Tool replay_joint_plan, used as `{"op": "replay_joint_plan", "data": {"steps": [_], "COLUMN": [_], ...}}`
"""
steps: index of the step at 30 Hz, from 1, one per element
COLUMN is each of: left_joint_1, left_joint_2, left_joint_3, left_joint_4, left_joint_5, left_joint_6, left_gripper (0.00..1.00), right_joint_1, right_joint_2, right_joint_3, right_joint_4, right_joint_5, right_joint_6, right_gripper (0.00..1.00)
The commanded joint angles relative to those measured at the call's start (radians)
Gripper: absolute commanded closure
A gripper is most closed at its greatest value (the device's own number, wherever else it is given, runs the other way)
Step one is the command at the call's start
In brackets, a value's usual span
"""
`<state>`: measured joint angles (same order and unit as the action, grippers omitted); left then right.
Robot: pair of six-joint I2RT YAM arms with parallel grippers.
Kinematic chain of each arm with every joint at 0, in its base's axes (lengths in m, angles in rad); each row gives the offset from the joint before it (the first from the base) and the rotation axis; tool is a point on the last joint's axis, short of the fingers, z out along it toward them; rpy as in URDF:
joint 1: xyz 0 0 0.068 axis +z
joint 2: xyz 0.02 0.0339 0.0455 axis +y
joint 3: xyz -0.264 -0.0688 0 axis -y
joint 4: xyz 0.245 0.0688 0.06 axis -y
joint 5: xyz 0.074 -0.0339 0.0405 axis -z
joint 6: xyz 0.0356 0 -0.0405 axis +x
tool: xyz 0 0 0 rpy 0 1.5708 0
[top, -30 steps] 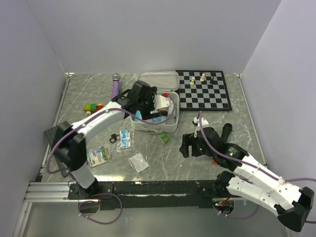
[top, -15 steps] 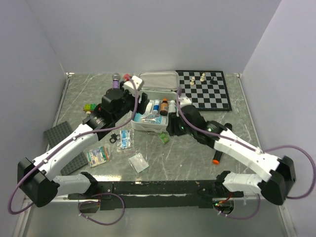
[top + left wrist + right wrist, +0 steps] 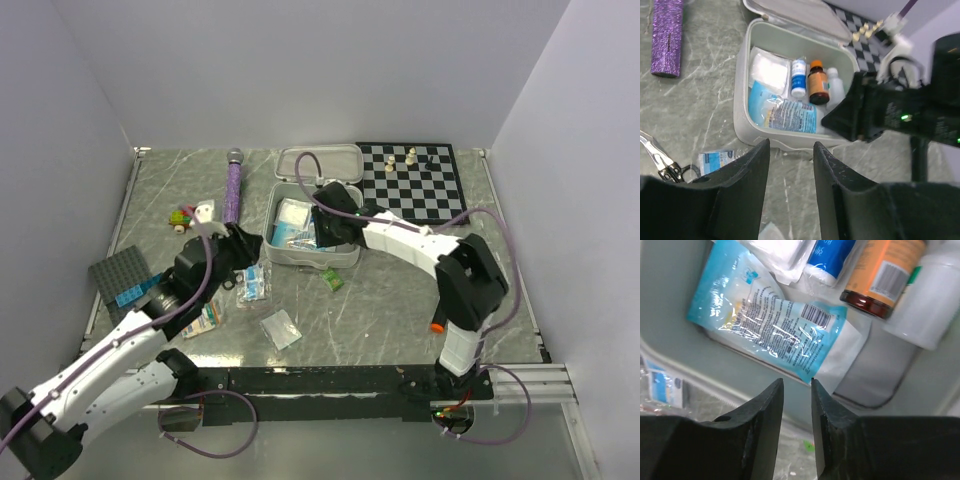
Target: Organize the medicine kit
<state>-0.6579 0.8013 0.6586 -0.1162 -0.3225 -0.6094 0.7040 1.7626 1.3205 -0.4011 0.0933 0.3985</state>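
The medicine kit (image 3: 312,259), lid open on the tabletop (image 3: 400,290), lies directly under our right end effector (image 3: 796,390), slightly parted and empty above the blue pouch (image 3: 765,325), and ahead of our left end effector (image 3: 790,147), also open and empty, so the right arm is nearer.

Boxed in on three sides by plain pale walls (image 3: 300,70) — a grey tabletop (image 3: 380,310) veined in white below. Edged at the near side by a black rail (image 3: 320,380) on aluminium framing (image 3: 90,385). Evenly, softly lit.
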Motion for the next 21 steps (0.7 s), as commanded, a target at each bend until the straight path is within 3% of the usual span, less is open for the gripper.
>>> {"op": "replay_joint_plan", "data": {"steps": [1,7,21], "left_joint_1": [0.001,0.0,0.0], "left_joint_2": [-0.045,-0.047,-0.025], "left_joint_3": [-0.039,-0.048,-0.051], "left_joint_4": [0.007,-0.02,-0.011], "left_joint_5": [-0.084,-0.104,-0.104], "left_joint_6": [-0.138,-0.118,-0.075], "left_gripper": [0.54,0.52,0.5], "right_joint_1": [0.0,0.0,0.009], "right_joint_2": [0.064,0.144,0.225], "right_joint_3": [0.092,0.125,0.146], "right_joint_4": [0.021,0.03,0.025], "right_joint_5": [-0.012,-0.043,-0.142], "right_joint_6": [-0.024,-0.029,-0.062], "right_gripper": [0.66,0.71,0.71]}}
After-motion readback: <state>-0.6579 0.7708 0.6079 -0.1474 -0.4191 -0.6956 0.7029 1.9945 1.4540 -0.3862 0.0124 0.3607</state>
